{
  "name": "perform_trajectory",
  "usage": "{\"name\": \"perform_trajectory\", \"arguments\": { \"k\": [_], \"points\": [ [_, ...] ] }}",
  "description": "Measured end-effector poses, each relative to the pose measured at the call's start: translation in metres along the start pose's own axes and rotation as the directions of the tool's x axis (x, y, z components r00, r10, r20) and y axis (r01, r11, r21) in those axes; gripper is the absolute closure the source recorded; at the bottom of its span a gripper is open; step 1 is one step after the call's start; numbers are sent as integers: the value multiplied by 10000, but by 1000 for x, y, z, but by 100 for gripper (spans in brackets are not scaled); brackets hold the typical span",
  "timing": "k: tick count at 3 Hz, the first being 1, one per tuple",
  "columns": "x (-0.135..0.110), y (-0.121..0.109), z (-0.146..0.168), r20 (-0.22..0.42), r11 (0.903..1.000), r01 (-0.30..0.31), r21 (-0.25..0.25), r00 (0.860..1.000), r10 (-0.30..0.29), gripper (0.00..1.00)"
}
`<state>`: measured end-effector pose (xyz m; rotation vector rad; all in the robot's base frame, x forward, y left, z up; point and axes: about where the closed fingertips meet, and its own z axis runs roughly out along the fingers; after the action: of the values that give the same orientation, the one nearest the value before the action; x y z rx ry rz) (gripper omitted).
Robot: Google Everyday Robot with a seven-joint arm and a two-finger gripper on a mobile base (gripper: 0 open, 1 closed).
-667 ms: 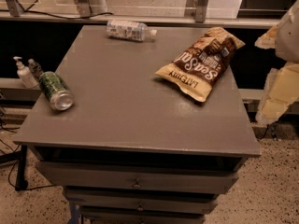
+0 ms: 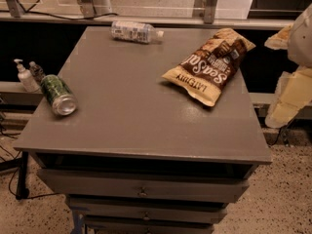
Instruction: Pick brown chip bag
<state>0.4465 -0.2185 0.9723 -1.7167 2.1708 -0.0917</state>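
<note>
The brown chip bag (image 2: 209, 65) lies flat on the right rear part of the grey table top (image 2: 136, 126). It is crinkly brown and tan with white "Sea Salt" lettering, and its tan end points toward the table's front. My gripper (image 2: 288, 89) shows as cream-coloured parts at the right edge of the camera view. It is off the table's right side, to the right of the bag and apart from it, and it holds nothing that I can see.
A green can (image 2: 58, 95) lies on its side near the table's left edge. A clear plastic bottle (image 2: 134, 31) lies at the rear edge. A sanitizer pump bottle (image 2: 24, 75) stands on a ledge to the left. Drawers (image 2: 141, 189) sit below the table top.
</note>
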Motion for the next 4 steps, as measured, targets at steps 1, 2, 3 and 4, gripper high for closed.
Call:
{"name": "perform_trajectory", "arguments": {
  "k": [1, 2, 3, 4],
  "points": [
    [5, -21, 16, 928, 9983, 307, 492, 9951, -351, 0],
    [-1, -53, 43, 1888, 9911, 898, 988, 9761, -1072, 0],
    [-11, -94, 77, 2536, 9735, 1695, 1538, 9454, -2047, 0],
    [-26, -127, 109, 2774, 9563, 2220, 1901, 9223, -2692, 0]
  ]
}}
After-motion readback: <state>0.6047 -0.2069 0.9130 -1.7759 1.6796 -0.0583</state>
